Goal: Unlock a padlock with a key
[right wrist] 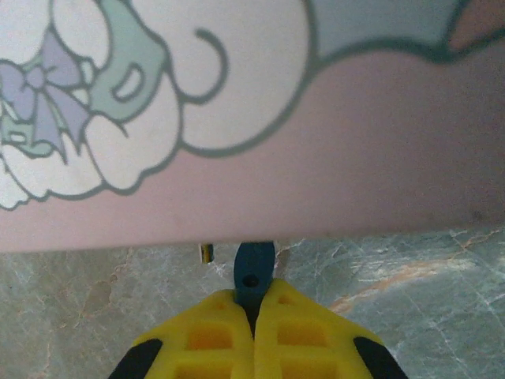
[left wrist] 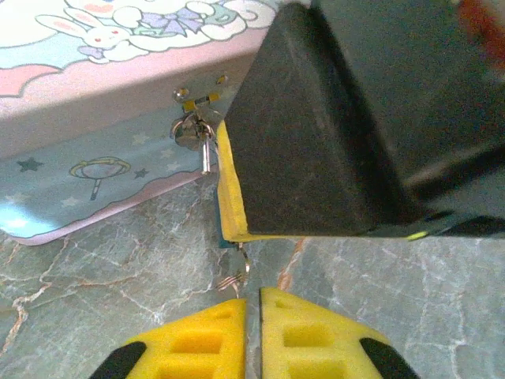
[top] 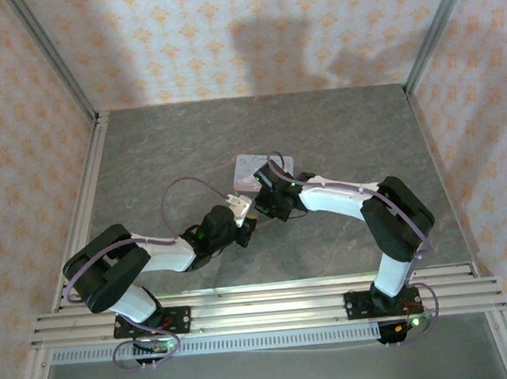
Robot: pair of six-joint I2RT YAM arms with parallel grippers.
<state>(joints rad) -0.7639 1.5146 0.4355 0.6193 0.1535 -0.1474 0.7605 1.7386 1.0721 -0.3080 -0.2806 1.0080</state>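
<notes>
My right gripper (right wrist: pixel 254 304) is shut on the key's dark blue tag (right wrist: pixel 254 272), whose hole faces the camera just below the tin's edge. In the left wrist view that same gripper's black finger with its yellow pad (left wrist: pixel 229 197) covers the tag, leaving only a blue sliver (left wrist: pixel 218 229). A thin silvery key on a small wire ring (left wrist: pixel 237 272) hangs from under that sliver, just ahead of my left gripper (left wrist: pixel 252 304). The left pads (left wrist: pixel 201 335) stand a narrow slit apart with nothing visible between them. From above, both grippers (top: pixel 254 214) meet at the tin's near edge.
The light-blue and pink cartoon tin (left wrist: pixel 95 118) lies flat on the grey marbled table (left wrist: pixel 95 276), with a metal hasp (left wrist: pixel 193 130) on its front side. Patterned walls and metal frame posts (top: pixel 50 56) surround the table.
</notes>
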